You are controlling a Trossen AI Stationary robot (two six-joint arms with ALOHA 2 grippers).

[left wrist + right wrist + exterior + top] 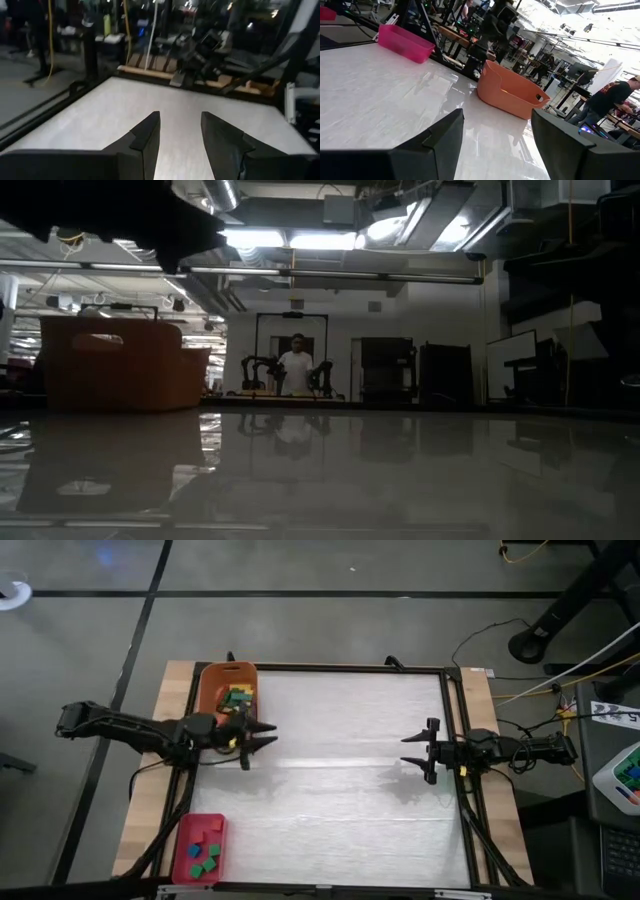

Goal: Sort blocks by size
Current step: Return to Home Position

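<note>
Blocks too small to count; orange tub walls hide them, low view.

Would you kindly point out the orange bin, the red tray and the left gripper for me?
orange bin (pixel 211 690): high view, bare inside surface near its left wall.
red tray (pixel 186 832): high view, bare corner of its floor.
left gripper (pixel 275 735): high view, midway between its open fingertips.
</note>
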